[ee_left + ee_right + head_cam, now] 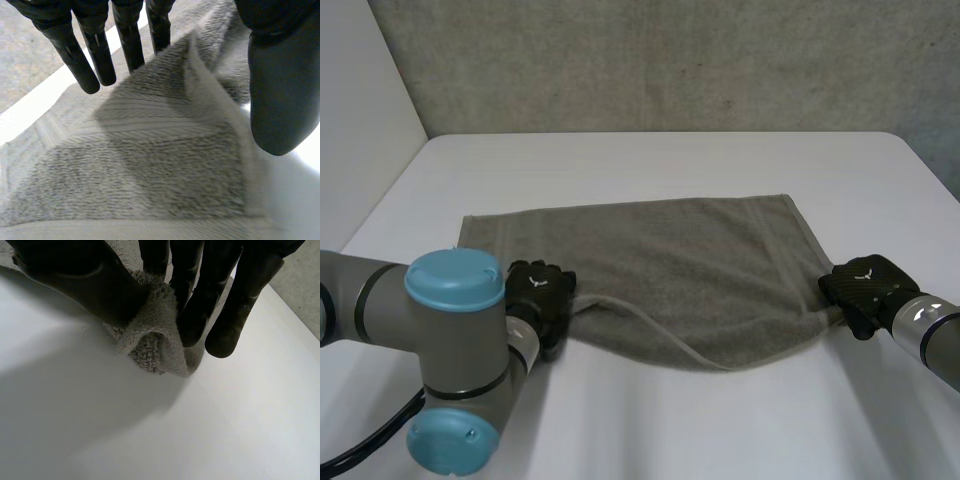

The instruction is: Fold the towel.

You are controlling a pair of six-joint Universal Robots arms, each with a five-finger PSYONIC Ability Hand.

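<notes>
A grey towel (680,270) lies spread across the white table (660,420), its near edge partly folded over. My left hand (542,292) rests at the towel's near left corner. In the left wrist view its fingers (90,55) stand straight and spread from the thumb (282,95), with a raised towel fold (200,85) loose between them. My right hand (865,290) is at the towel's near right corner. In the right wrist view its thumb (90,282) and fingers (220,305) pinch a bunched towel corner (160,340).
The table's bare surface runs all round the towel, widest along the near side. A grey wall (650,60) stands behind the far edge. My left arm's elbow (455,360) sits low at the near left.
</notes>
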